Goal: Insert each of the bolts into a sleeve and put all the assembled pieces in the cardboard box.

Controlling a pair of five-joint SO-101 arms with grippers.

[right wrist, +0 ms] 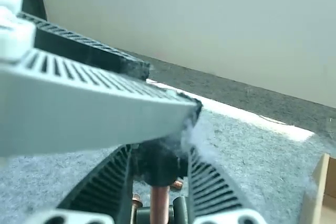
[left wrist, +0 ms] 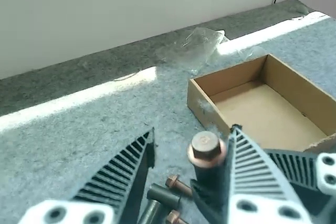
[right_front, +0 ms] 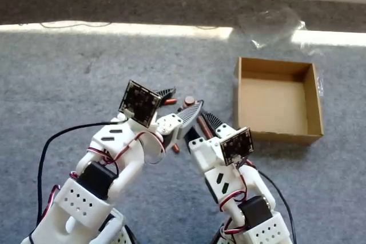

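Observation:
My right gripper is shut on a dark sleeve with a copper bolt through it, held upright above the carpet. In the left wrist view the bolt's head tops the sleeve. My left gripper is open around that piece, and one of its fingers lies right against the sleeve. Below them on the carpet lie loose bolts and a loose sleeve. From above, both grippers meet at the table's middle. The cardboard box stands open to the right.
A crumpled clear plastic bag lies behind the box, near the carpet's far edge. Another copper bolt lies between the two arms. Bare grey carpet stretches to the left and in front of the box.

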